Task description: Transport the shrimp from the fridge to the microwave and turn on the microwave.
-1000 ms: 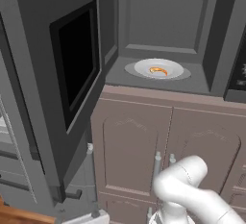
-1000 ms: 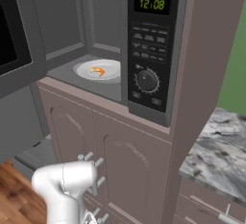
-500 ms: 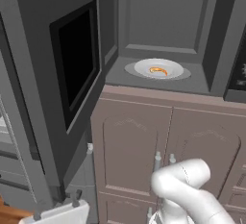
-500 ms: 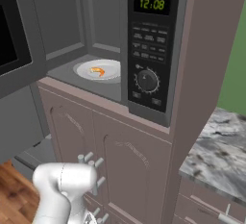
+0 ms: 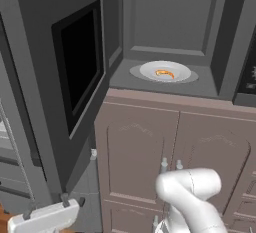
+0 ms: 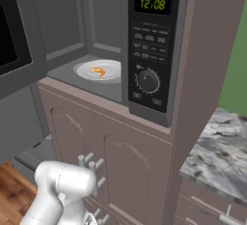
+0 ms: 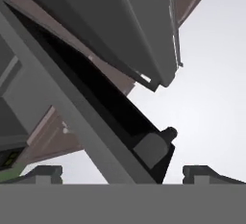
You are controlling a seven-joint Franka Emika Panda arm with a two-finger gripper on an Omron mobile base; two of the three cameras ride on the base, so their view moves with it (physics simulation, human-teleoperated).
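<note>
— Status? The shrimp lies on the plate inside the microwave; its door stands open.

— Gripper below that door, jaws wide, empty. Push the door's outer edge squarely.

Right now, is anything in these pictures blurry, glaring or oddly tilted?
Left base view: even light, no glare, the shrimp crisp on its plate. Right base view: the clock glows green and readable. Hand view: steeply rolled, the microwave door slanting, edges soft.
</note>
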